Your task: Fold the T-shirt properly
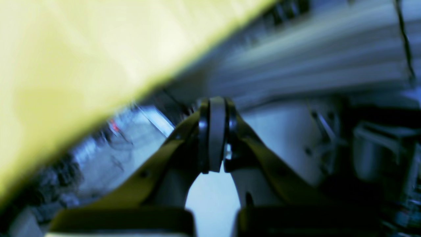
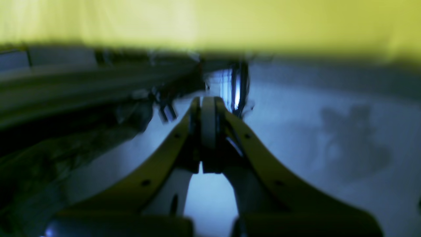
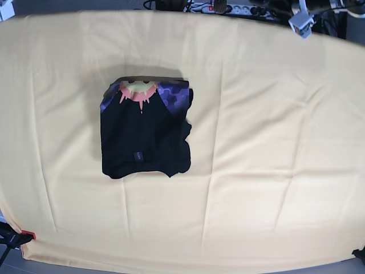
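1. Since the T-shirt (image 3: 145,134) already lies as a compact, roughly square bundle left of centre on the desk (image 3: 274,142), well clear of every edge, the folding itself looks done, judging by shape.
2. Printed side shows at the far edge only: an orange-and-yellow sun flanked by purple. Everything else visible is plain black, with a small tag near the middle.
3. Left pincer (image 1: 216,131): tips pressed together, nothing between them. The wrist view is blurred, with the yellow desk cover filling the upper left.
4. Right pincer (image 2: 208,121): also closed and empty, with the yellow cover across the top of its view.
5. Neither arm appears in the base view, but both are moving, well above desk height.
6. Right edge of the bundle is uneven, with a slight bulge and notch midway down. If any tidying is wanted, my call is one light press along that side rather than a re-grip.
7. Risk: pinching the top layer and lifting would open the fold. Push flat, don't pull.
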